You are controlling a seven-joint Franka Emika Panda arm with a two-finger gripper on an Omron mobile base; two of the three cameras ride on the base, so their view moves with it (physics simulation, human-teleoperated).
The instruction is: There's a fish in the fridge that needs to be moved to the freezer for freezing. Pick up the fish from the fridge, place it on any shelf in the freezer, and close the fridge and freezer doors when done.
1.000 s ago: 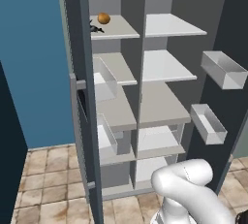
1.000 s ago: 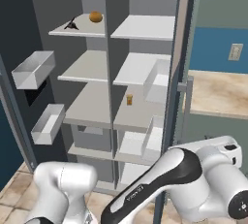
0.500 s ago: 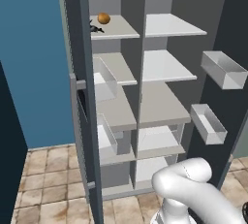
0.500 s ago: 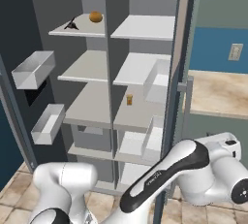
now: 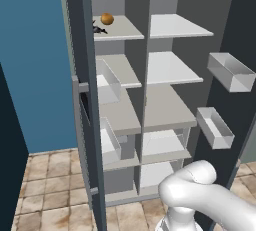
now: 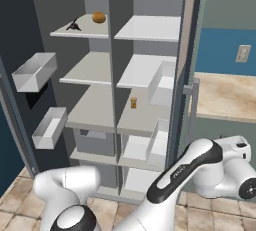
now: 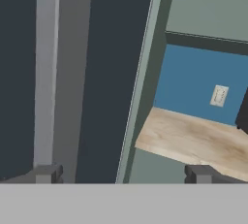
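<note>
The tall dark unit stands with both doors wide open. The fish (image 5: 98, 28) (image 6: 74, 25) lies on the top shelf (image 5: 125, 29) of the left half, beside an orange ball (image 5: 106, 18). That half's door (image 5: 82, 50) bears a black panel (image 5: 85, 110), so I take it for the freezer. The fridge door (image 5: 247, 25) (image 6: 192, 35) hangs open on the right. My gripper (image 7: 123, 177) is open and holds nothing. It sits low, outside the fridge door's plain face (image 7: 97, 72), with the door's bar handle (image 7: 44, 72) above my left fingertip (image 7: 46, 173).
White bins (image 5: 230, 71) (image 6: 35, 72) jut from the inside of both doors. A small orange jar (image 6: 133, 102) stands on a middle right shelf. A wooden counter (image 7: 193, 140) and blue wall with an outlet (image 7: 219, 95) lie beyond the fridge door. Tiled floor (image 5: 45, 185) spreads below.
In the right base view the arm's forward links have swung slightly up and to the right. The fish, ball and doors have not moved, and the jaws have stayed open.
</note>
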